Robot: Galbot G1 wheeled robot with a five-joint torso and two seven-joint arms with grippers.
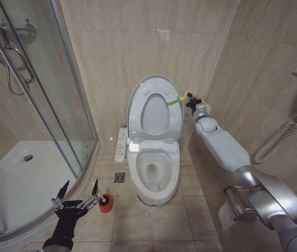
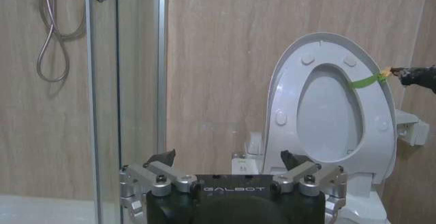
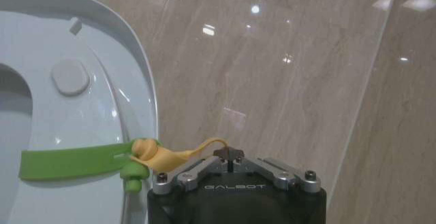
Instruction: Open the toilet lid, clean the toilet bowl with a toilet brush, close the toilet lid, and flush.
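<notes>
R gripper (image 3: 232,156) fingers pinched on yellow tab of strap (image 3: 75,162), toilet lid (image 1: 155,109) upright beside them, L gripper (image 1: 78,194) fingers spread wide, toilet brush (image 1: 105,202) just beside in red cup.

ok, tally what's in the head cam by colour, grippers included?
White: 4 - toilet lid, toilet bowl, button panel, shower tray
Red: 1 - cup holder
Yellow-green: 1 - strap
Black: 2 - left gripper, right gripper
Total: 8
</notes>
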